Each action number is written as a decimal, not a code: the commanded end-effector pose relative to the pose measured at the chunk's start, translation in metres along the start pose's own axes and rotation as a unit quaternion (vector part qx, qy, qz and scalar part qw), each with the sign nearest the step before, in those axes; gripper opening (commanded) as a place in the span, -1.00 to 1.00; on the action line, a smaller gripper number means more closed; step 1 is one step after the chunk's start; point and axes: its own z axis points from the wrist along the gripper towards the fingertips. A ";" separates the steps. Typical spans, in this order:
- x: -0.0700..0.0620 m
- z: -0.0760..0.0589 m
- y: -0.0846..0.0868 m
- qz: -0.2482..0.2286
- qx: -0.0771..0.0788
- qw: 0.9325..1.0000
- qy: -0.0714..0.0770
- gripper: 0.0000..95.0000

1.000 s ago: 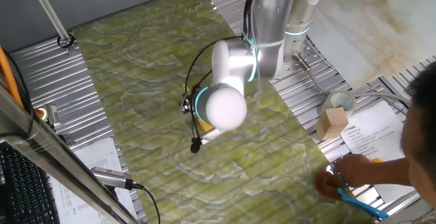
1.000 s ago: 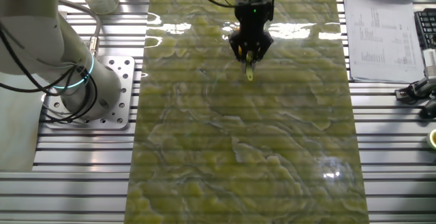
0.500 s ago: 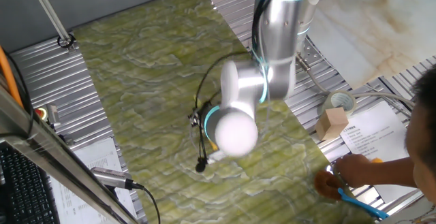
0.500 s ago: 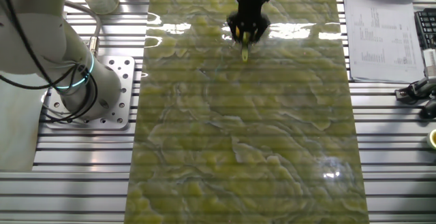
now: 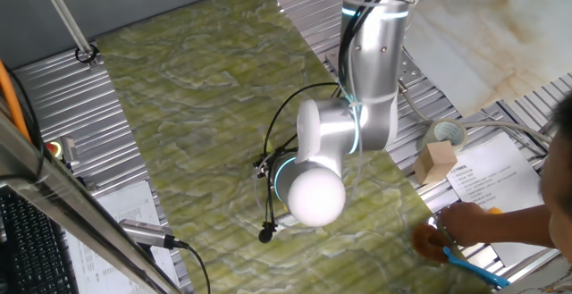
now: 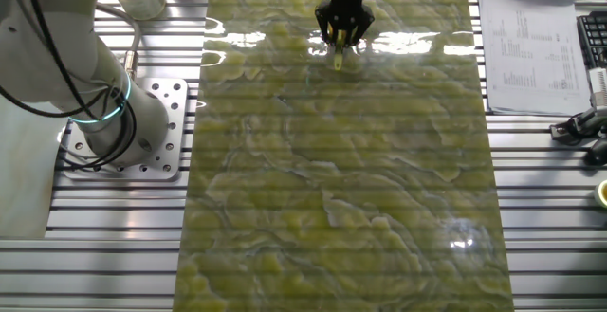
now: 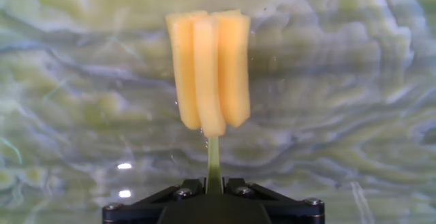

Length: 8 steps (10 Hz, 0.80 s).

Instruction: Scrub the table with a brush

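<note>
Scrubbing looks to be the step in hand, judging by how things lie. Largest is the worktop (image 6: 341,179), a long mottled olive-green and pale yellow surface running between ribbed metal panels; in the other fixed view its far end carries bright glare. Over that far end hangs the arm (image 5: 371,53), elbow bent, wrist pointing down. At its tip the tool (image 6: 340,39) is clenched on the thin handle of the yellow brush (image 7: 208,67), whose blocky head points down at the marbled surface; the hand view shows the handle pinched between the jaws. Whether the bristles touch cannot be told. Next calls for steady downward pressure and strokes across uncovered areas.
</note>
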 end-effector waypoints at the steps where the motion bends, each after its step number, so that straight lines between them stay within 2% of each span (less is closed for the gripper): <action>1: 0.002 0.001 0.003 -0.024 0.003 1.000 0.015 -1.00; 4: 0.015 0.010 0.011 -0.040 0.007 0.999 0.035 -1.00; 5: 0.022 0.015 0.012 -0.046 0.009 0.998 0.037 -1.00; 6: 0.034 0.025 0.014 -0.056 0.016 0.998 0.039 -1.00; 8: 0.050 0.038 0.018 -0.067 0.029 0.996 0.041 -1.00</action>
